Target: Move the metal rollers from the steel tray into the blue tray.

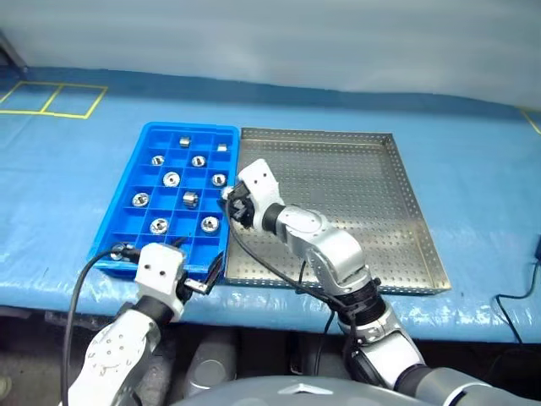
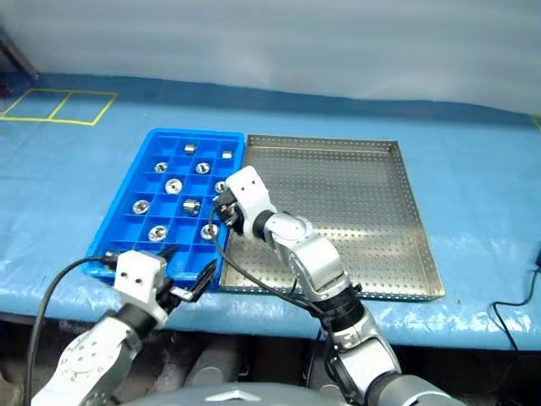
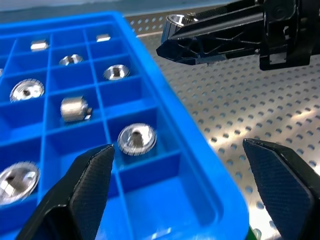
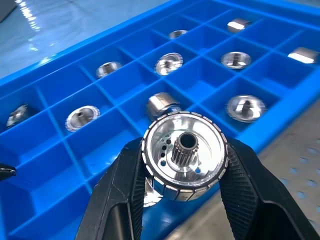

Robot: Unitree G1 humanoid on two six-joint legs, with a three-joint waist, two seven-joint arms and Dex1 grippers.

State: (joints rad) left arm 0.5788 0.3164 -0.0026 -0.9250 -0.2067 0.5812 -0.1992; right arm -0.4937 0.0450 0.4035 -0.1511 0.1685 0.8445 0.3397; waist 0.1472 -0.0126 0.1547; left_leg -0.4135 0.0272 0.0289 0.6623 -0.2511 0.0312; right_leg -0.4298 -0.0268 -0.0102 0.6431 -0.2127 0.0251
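Right gripper (image 4: 182, 165) is grasping a metal roller (image 4: 183, 150), carrying it over the blue tray (image 1: 127, 211); next, releasing into an empty compartment. Left gripper (image 3: 195, 185) is hanging released.

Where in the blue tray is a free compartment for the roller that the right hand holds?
The blue tray has bare compartments in its near row, beside the open left hand, and under the right hand holding the roller. Its middle rows are partly filled with rollers. The steel tray lies bare.
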